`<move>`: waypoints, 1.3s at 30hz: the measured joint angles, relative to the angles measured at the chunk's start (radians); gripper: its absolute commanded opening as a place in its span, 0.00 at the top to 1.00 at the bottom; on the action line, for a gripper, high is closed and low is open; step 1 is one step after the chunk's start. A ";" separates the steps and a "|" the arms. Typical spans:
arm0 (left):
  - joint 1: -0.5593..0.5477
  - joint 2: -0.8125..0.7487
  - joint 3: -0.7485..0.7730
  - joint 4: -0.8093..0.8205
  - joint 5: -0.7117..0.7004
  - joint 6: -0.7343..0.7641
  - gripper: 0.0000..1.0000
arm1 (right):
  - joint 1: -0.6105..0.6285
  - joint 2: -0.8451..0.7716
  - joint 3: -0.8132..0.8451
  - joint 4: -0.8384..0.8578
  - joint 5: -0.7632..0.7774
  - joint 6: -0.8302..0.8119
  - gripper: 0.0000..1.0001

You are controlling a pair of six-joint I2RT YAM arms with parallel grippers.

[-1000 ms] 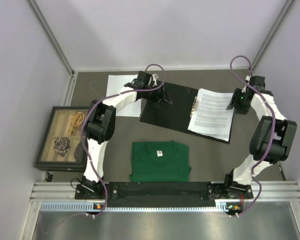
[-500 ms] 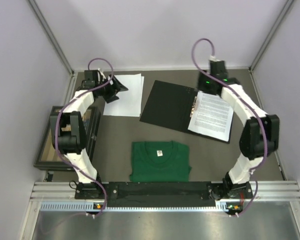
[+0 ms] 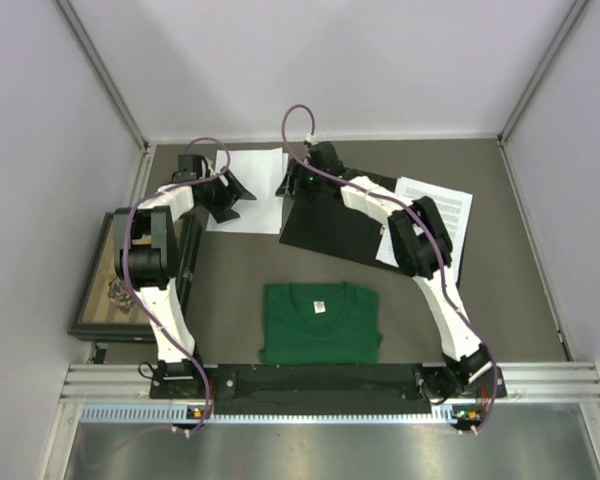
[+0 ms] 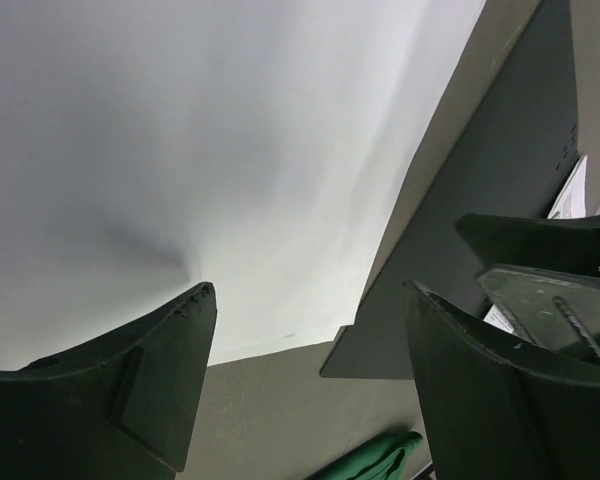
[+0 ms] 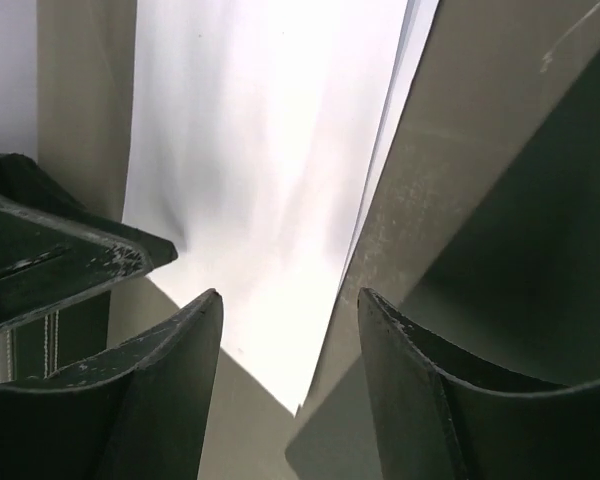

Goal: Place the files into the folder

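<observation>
The folder (image 3: 330, 222) lies open at the back middle, black inner faces up, with a clip along its spine. Printed files (image 3: 432, 235) rest on its right half. Two more white sheets lie overlapping on the table left of the folder. My left gripper (image 3: 238, 190) is open and empty, low over these sheets' left part; the left wrist view shows the sheets (image 4: 200, 130) and the folder (image 4: 500, 170). My right gripper (image 3: 288, 185) is open and empty between the sheets' right edge (image 5: 270, 150) and the folder's left edge (image 5: 550, 250).
A dark-framed picture box (image 3: 105, 285) sits at the left edge, partly hidden by my left arm. A folded green shirt (image 3: 320, 322) lies at the front middle. My right arm stretches across the folder. Walls close in the back and both sides.
My right arm has swung from the right side across the folder to its left edge. My left arm moved from the folder to the loose sheets and now sits further left.
</observation>
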 measured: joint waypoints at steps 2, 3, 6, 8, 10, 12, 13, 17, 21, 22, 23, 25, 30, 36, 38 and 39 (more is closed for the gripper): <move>0.003 0.005 0.000 0.000 0.000 -0.003 0.22 | 0.011 0.037 0.014 0.026 -0.006 0.014 0.43; 0.004 0.006 -0.003 0.003 0.000 -0.005 0.22 | 0.014 0.054 0.021 0.040 -0.007 0.021 0.43; 0.005 0.006 -0.016 0.008 0.000 -0.011 0.22 | 0.016 0.108 0.056 0.081 -0.006 0.037 0.42; 0.005 0.006 -0.028 0.008 0.000 -0.017 0.22 | 0.016 0.142 0.090 0.108 -0.006 0.050 0.41; 0.005 0.006 -0.037 0.011 0.002 -0.024 0.22 | 0.014 0.165 0.122 0.127 0.005 0.063 0.41; 0.006 0.006 -0.040 0.017 0.005 -0.029 0.22 | 0.014 0.183 0.151 0.134 0.018 0.076 0.40; 0.006 0.006 -0.040 0.018 0.007 -0.030 0.22 | 0.013 0.189 0.158 0.137 0.023 0.080 0.40; 0.006 0.006 -0.042 0.019 0.009 -0.031 0.23 | 0.012 0.208 0.178 0.147 0.039 0.106 0.39; 0.006 0.006 -0.042 0.019 0.009 -0.031 0.22 | 0.012 0.244 0.229 0.156 0.055 0.121 0.39; 0.006 0.006 -0.042 0.020 0.009 -0.031 0.22 | 0.012 0.257 0.246 0.161 0.056 0.128 0.39; 0.006 0.006 -0.043 0.020 0.009 -0.031 0.23 | 0.012 0.265 0.257 0.165 0.058 0.132 0.39; 0.006 0.006 -0.043 0.020 0.009 -0.031 0.22 | 0.011 0.280 0.282 0.166 0.064 0.143 0.38; 0.006 0.006 -0.043 0.020 0.008 -0.030 0.22 | 0.010 0.299 0.309 0.169 0.077 0.170 0.39; 0.006 0.006 -0.043 0.021 0.009 -0.031 0.22 | 0.010 0.316 0.322 0.188 0.073 0.202 0.41; 0.006 0.006 -0.043 0.021 0.009 -0.031 0.22 | 0.010 0.316 0.319 0.193 0.071 0.209 0.41; 0.006 0.006 -0.043 0.021 0.009 -0.031 0.22 | 0.010 0.316 0.318 0.197 0.068 0.212 0.41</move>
